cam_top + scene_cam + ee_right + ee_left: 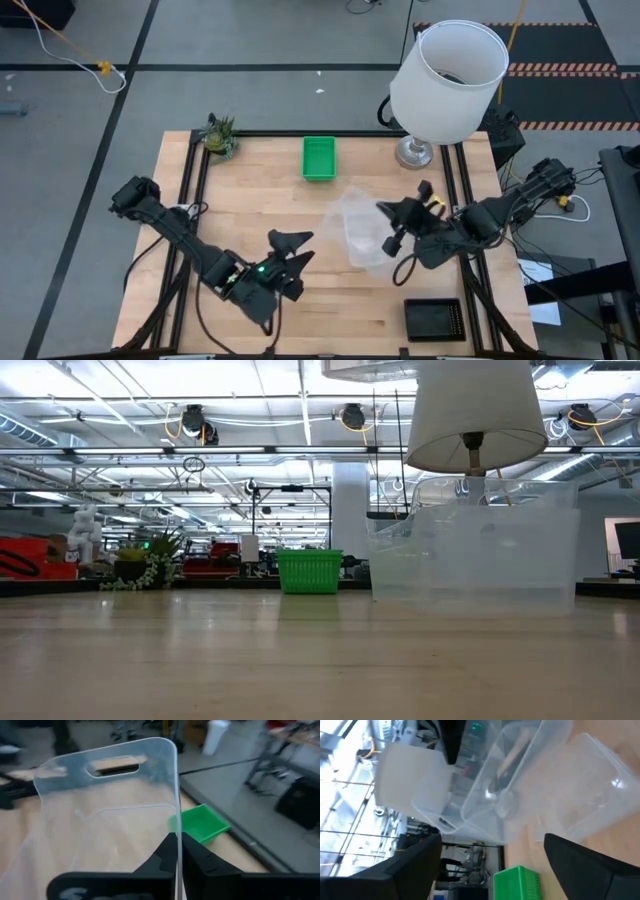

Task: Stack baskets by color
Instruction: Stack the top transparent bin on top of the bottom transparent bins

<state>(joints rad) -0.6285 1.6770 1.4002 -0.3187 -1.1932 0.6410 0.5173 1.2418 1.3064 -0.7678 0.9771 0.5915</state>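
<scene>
High view: clear baskets [362, 232] sit mid-bench, likely light, thin-walled, slippery and flexible, best pinched at the rim. Right fingers [178, 851] are clamped on one clear wall; left fingers [292, 250], spread wide and empty, stand just beside, toward the bench's front edge.

no readable text, label, brand or number shows in any view.
</scene>
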